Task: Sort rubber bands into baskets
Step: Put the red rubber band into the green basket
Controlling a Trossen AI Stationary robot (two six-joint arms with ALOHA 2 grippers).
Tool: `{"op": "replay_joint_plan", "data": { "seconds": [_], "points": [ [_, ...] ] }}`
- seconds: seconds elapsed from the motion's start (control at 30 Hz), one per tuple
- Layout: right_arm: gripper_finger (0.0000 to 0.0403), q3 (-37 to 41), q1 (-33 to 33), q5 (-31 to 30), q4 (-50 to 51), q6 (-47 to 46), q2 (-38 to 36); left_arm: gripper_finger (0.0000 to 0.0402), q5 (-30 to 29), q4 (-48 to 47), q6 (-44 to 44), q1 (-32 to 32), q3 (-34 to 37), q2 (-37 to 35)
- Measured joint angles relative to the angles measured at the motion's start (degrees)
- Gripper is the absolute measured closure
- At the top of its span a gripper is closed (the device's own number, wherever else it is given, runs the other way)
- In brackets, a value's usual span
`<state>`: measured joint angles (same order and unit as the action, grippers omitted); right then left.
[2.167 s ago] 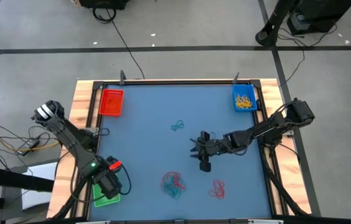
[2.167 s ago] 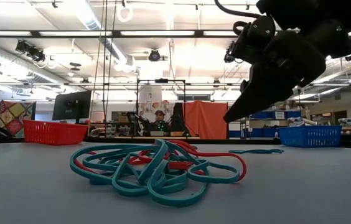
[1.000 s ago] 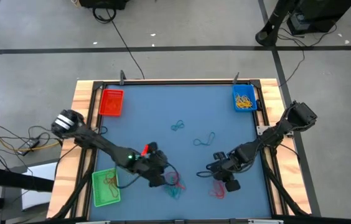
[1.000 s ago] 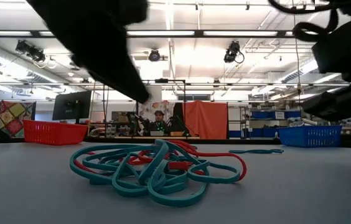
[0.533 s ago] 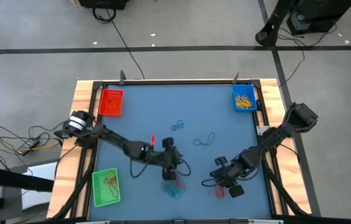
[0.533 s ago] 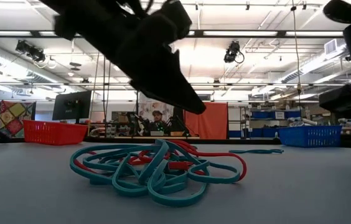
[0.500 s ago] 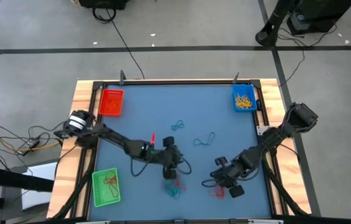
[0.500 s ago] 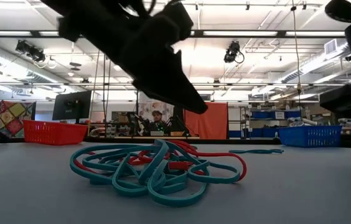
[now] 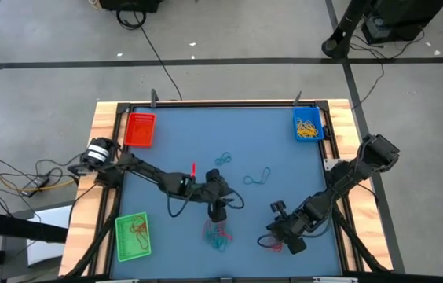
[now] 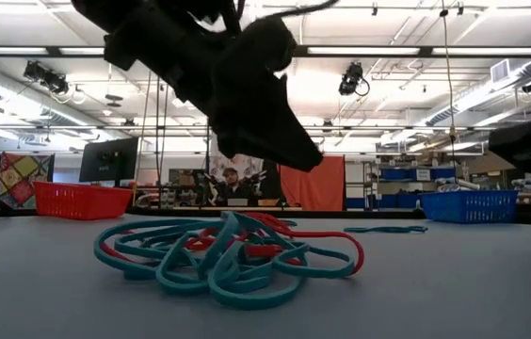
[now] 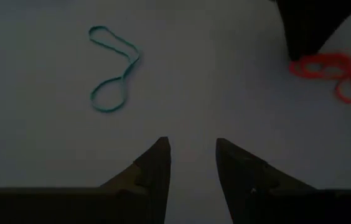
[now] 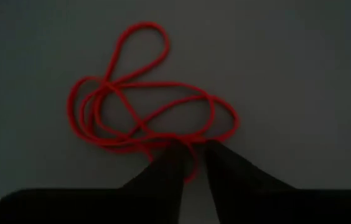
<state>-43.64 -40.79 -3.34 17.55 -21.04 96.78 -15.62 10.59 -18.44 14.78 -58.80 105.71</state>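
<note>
We see the right gripper down on a red rubber band bundle, its tips closing around the strands. Left of that bundle, the left gripper hangs spread, holding nothing, over a red and teal band pile. The green basket sits far left of it

No readable text, label or sign.

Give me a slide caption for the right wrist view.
Right gripper closing on a tangle of red rubber bands on the table.
</note>
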Motion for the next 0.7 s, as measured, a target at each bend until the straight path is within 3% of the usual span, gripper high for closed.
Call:
{"op": "replay_joint_plan", "data": {
  "seconds": [0.23,0.7],
  "points": [
    [0.0393,0.63,-0.93,-5.43,0.83,-2.39,-3.67,0.0271,-3.72,3.47,-1.44,3.17,-0.29,-0.02],
    [0.0398,0.79,4.31,-31.99,-0.35,1.42,-12.93,0.0271,-1.28,19.99,0.37,3.22,-0.45,2.32]
  ]
}}
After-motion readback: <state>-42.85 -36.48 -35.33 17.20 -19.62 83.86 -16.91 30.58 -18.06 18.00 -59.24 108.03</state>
